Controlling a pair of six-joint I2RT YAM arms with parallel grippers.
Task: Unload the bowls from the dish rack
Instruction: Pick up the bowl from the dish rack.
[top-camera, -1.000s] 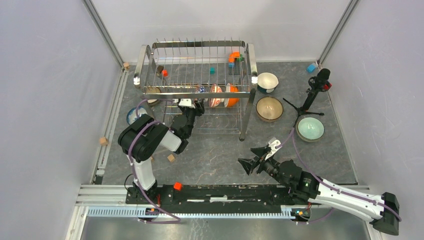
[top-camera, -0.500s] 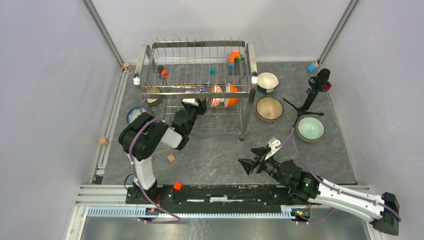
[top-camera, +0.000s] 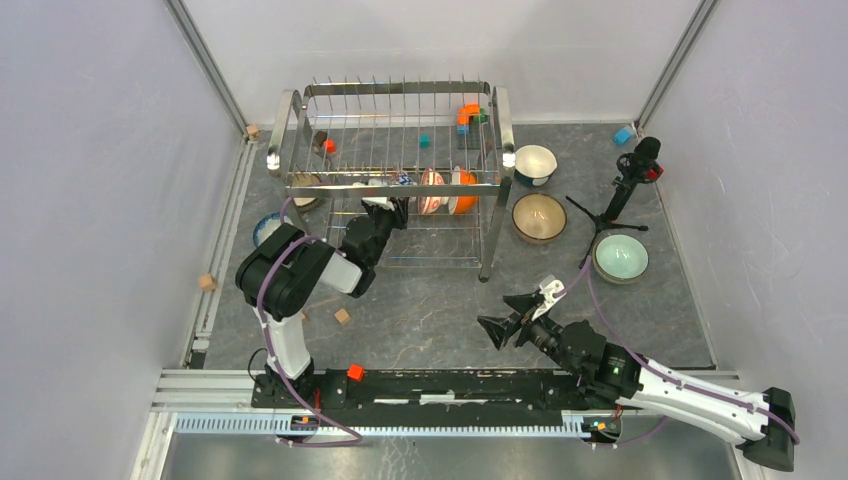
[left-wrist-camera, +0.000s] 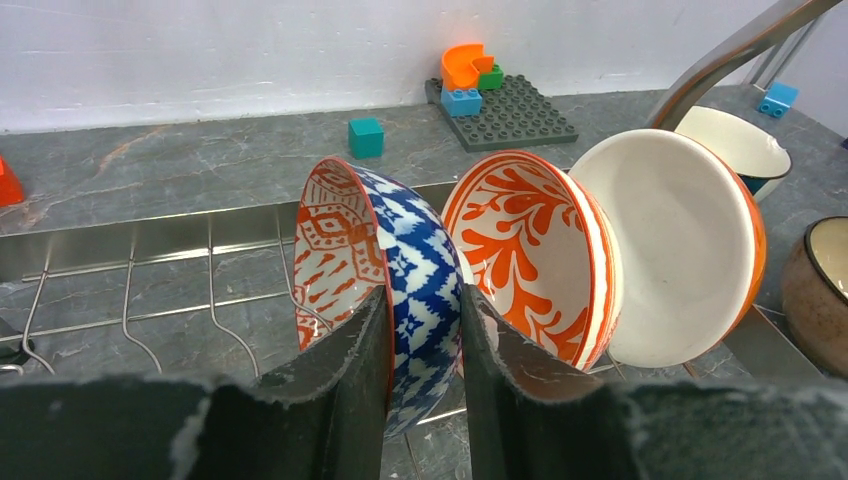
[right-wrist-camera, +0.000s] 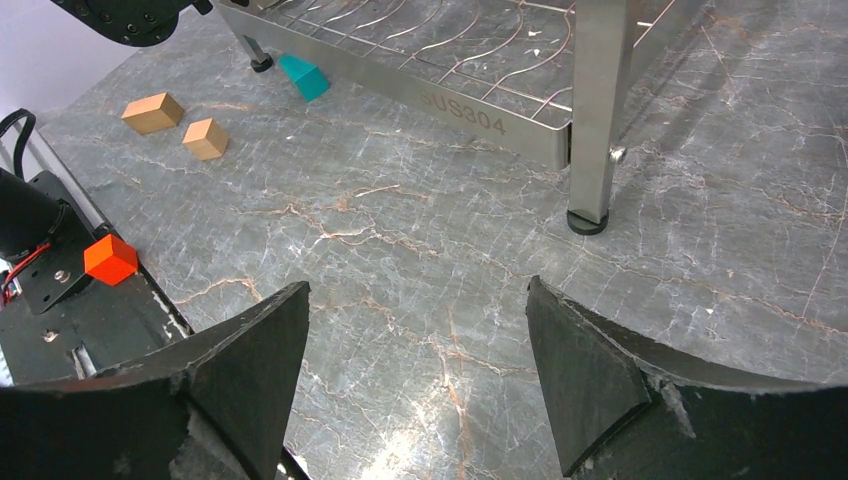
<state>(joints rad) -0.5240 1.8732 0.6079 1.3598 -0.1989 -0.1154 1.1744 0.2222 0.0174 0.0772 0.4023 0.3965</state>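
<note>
**Blue-patterned bowl** (left-wrist-camera: 420, 270) standing on edge in the lower tier of the dish rack (top-camera: 500, 130), which sits toward the far edge of the counter (top-camera: 430, 300). Beside it in the same row stand the red-patterned bowl (left-wrist-camera: 530, 260) and the orange bowl (left-wrist-camera: 680, 250), each close against the next.

**Left end effector** (left-wrist-camera: 425, 385) reaching in from the near side and straddling the blue-patterned bowl. One finger (left-wrist-camera: 345, 400) lies on the bowl's mouth side, the other in the narrow gap toward the red-patterned bowl. Over the last second the jaws have drawn in to a close fit, and the pads now appear to touch both faces. The bowl is not yet lifted and rests on the wires.

This marks the passage from reach to grasp. The lift that follows probably needs to go straight up before moving toward the near edge, since the crowded neighbour could be dragged or tipped.

**Right end effector** (right-wrist-camera: 415, 370) unchanged, wide open and empty, low over bare counter near the rack's near-right leg (right-wrist-camera: 590, 120).

**Unloaded bowls:** the white bowl (top-camera: 535, 163), brown bowl (top-camera: 539, 217) and pale green bowl (top-camera: 620, 257) stand on the counter toward its right edge, so the unloading looks partly done.
</note>
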